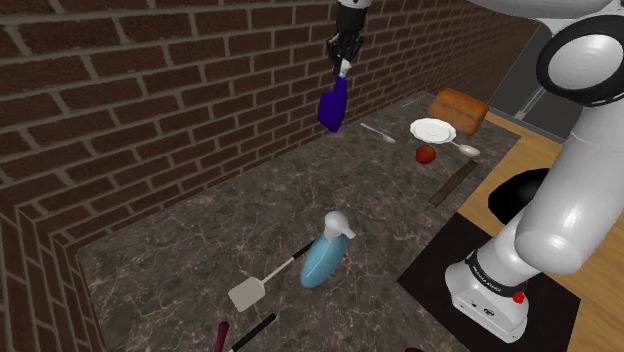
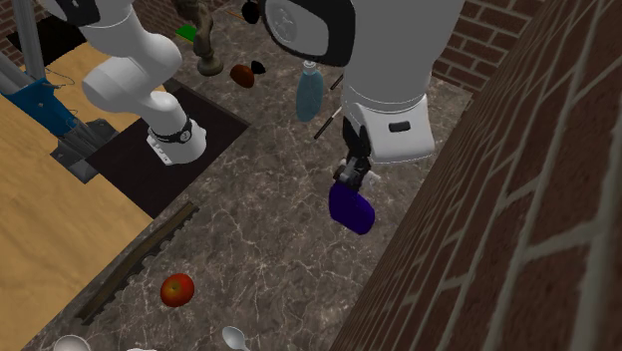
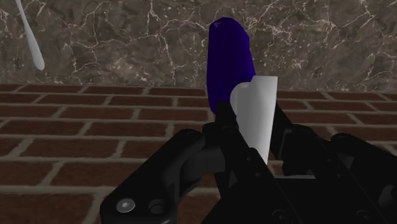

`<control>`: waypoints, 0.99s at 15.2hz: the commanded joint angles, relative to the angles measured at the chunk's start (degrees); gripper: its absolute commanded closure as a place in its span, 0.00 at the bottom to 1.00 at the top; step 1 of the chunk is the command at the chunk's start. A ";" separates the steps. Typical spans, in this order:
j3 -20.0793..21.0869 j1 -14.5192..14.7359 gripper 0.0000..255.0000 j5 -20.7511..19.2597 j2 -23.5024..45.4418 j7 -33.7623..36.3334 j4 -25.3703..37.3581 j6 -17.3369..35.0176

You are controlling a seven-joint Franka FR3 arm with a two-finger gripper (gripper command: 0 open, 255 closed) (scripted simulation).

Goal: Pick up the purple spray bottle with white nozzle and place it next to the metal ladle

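- While it hangs high over the counter (image 1: 200,230), the claw (image 1: 344,68) is clenched on the white nozzle (image 3: 257,114) of the purple spray bottle (image 1: 333,105), with a black finger on each side of it.
- So the bottle's up in the air, nozzle on top and purple body dangling below. It's close to the brick wall (image 1: 150,80) and touches nothing but the claw.
- From the other side of the room it's the same deal: claw (image 2: 351,172) on top, purple body (image 2: 352,209) under it, dark marbled stone underneath.
- Toward the shoulder view's right there's a white plate (image 1: 432,129) with a red apple (image 1: 426,153) just beside it on the counter.
- What looks like the ladle (image 1: 467,150), silvery with a biggish bowl, lies just beside that plate. A thin spoon (image 1: 378,132) lies nearer the wall.
- A brown loaf-shaped block (image 1: 458,110) sits behind the plate.
- Nearer the stand, a light-blue spray bottle (image 1: 322,258) stands upright, with a spatula (image 1: 255,285) next to it.
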 commanded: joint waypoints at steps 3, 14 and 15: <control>-1.61 -2.87 1.00 0.62 -4.18 -4.49 -3.00 -1.15; -7.11 -10.23 1.00 1.51 -10.46 -17.35 -3.37 -6.94; -7.68 -10.90 1.00 1.57 -10.66 -18.58 -2.89 -7.61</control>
